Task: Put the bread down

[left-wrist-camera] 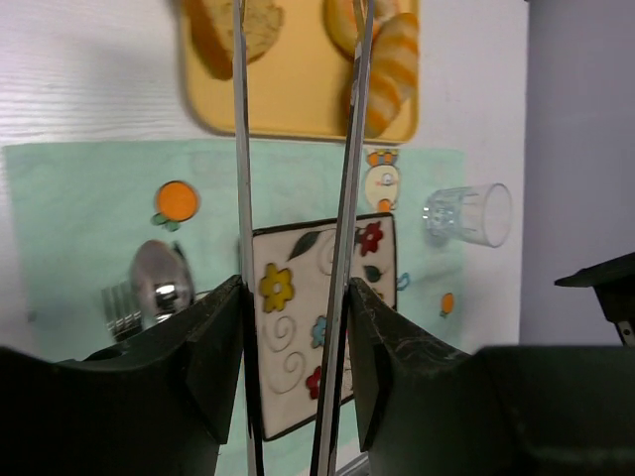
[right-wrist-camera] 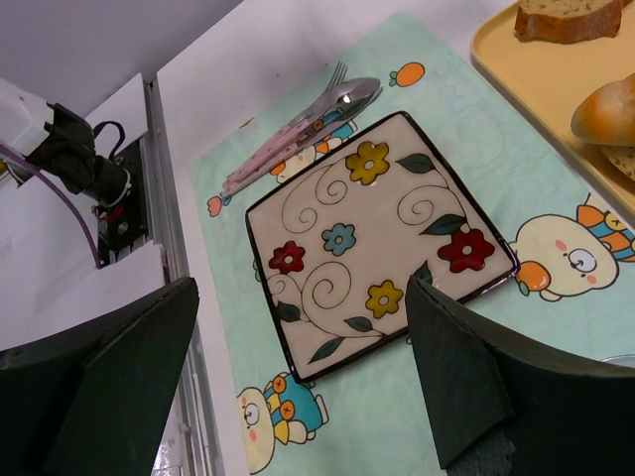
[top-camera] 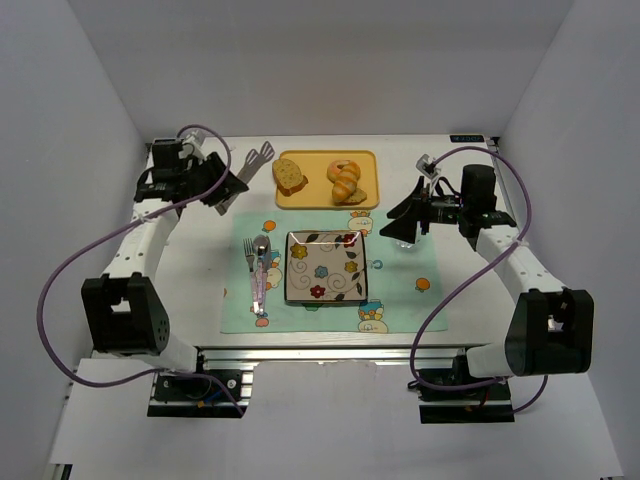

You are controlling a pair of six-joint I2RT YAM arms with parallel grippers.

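Plainly, bread (top-camera: 343, 167) flat on tray (top-camera: 315, 192), hole upward — left gripper (left-wrist-camera: 295, 288) pinching tongs (top-camera: 260, 155), right gripper (right-wrist-camera: 303, 297) spread.

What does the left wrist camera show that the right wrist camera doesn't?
Only the left wrist view: the metal tongs gripped in the left end effector, pointing toward the tray. Only the right wrist view: the cutlery's pink handles and a black cable plug at the table's edge. Both: the flowered plate, the yellow tray, the bread slice, the spoon and the green placemat.
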